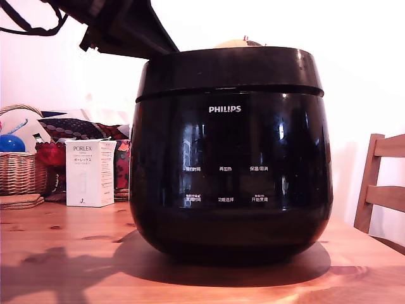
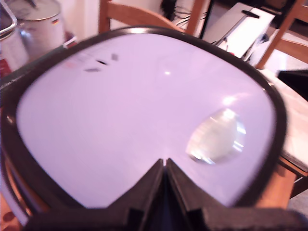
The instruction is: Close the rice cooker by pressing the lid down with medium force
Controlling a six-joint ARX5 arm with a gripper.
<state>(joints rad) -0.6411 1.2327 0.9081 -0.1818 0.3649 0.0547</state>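
Lid (image 1: 229,68) looks seated on the rice cooker (image 1: 231,171), gripper (image 2: 165,166) fingertips pressed together on top, so I'd check the latch, then lift off.

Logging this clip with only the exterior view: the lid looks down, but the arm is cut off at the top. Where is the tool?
Observer: In the wrist view, the tool points at the lid, over its glossy top and near the rim.
Operator: Open or shut?
Observer: Shut, jaws together with nothing between them.
Operator: Anything on the lid top that it could hit?
Observer: A round clear dome sits beside the tool tip, apart from it.
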